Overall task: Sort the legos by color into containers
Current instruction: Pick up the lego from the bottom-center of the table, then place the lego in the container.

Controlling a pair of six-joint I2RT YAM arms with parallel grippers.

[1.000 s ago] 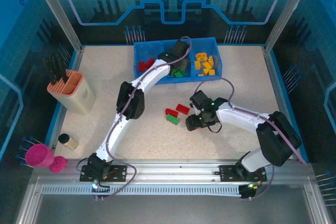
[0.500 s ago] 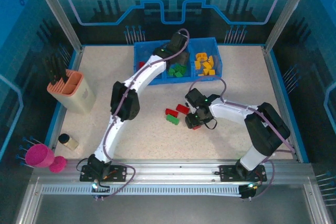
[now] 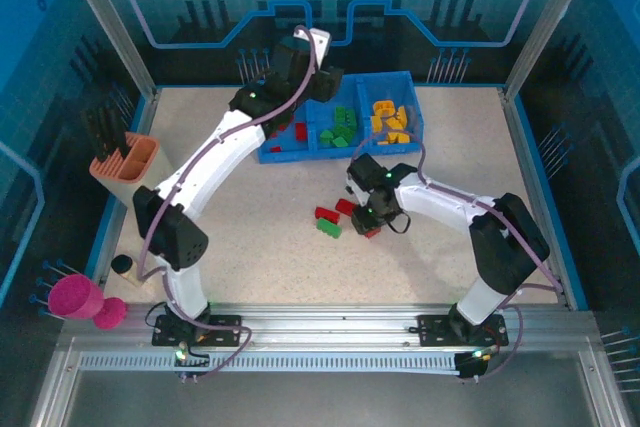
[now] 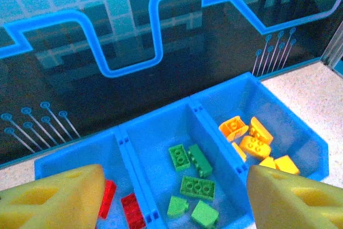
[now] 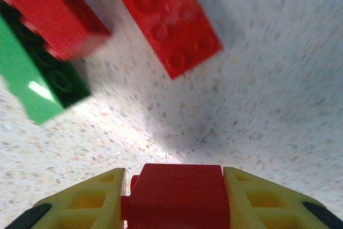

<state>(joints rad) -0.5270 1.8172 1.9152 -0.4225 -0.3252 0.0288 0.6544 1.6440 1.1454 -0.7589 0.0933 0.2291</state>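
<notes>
1. At the near left stands a pink cup (image 3: 74, 297). Just beyond it a small can (image 3: 122, 265) with a dark top sits at the left edge of the table (image 3: 250, 267).
2. Farther back along that edge is a peach holder (image 3: 130, 169) with dark tools (image 3: 104, 132) standing in it.
3. The left arm (image 3: 200, 167) stretches up to the far side of the table. The left gripper (image 4: 176, 171) hangs above the blue tray (image 4: 155, 115), and its jaws are wide with nothing between them. In the wrist view one yellow finger (image 4: 53, 199) sits at each lower corner.
4. The tray lies against the far edge and has three compartments in a row:
   - The left one holds the red pieces (image 4: 131, 210).
   - The middle one holds the green pieces (image 4: 197, 186).
   - The right one holds the orange-yellow pieces (image 4: 254, 146).
5. On the table in front of the tray, near the middle, lie two loose red bricks (image 3: 346, 207). A loose green brick (image 3: 328, 229) sits just beside the left of the two, and whether those touch cannot be told.
6. Just right of them the right gripper (image 5: 177, 210) is down at the table surface. Its jaws are closed narrow on a red block (image 5: 179, 186), which fills the gap between the two yellow fingers. Whether this block rests on the table or is just off it cannot be told.
</notes>
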